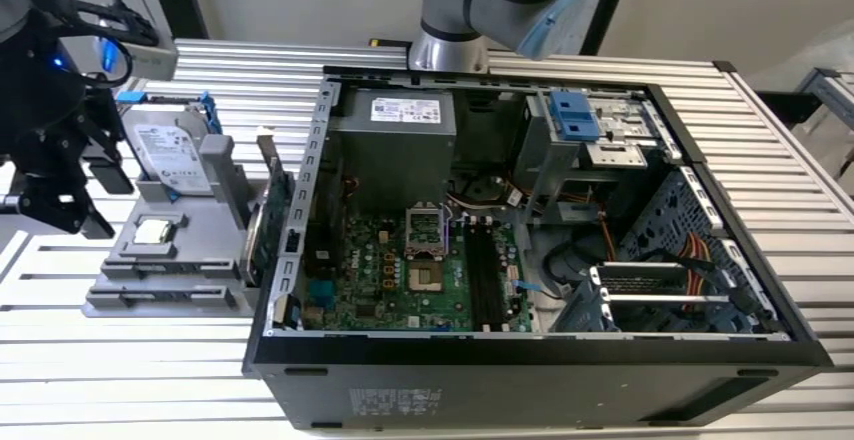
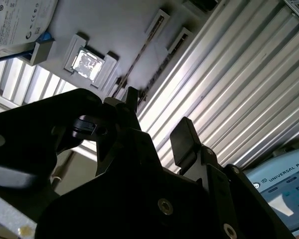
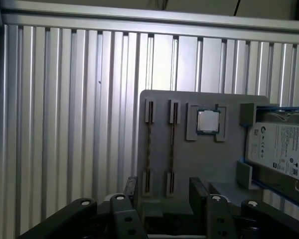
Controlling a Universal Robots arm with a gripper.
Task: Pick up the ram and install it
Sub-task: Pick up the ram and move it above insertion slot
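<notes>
Exterior view, from its left: the gripper (image 1: 94,200) hangs at the left edge of the grey parts tray (image 1: 147,302), which lies on the slatted aluminium table (image 1: 120,380). In both wrist views the fingers (image 3: 131,191) stand wide apart with nothing held between them. In the first wrist view the ram (image 3: 149,149) stands on edge in the tray's slot holders, seen as a thin dark strip. A second like strip (image 3: 171,148) stands just beside it. Both strips line up with the gap between the fingers and are apart from them. Further along the tray sit a processor chip (image 1: 156,230) and a hard drive (image 1: 174,155) in a blue frame. A green card (image 1: 274,222) stands upright between the tray and the open computer case (image 1: 534,380). The motherboard (image 1: 387,270) lies inside the case, its black slots (image 1: 481,280) toward the exterior view's right.
</notes>
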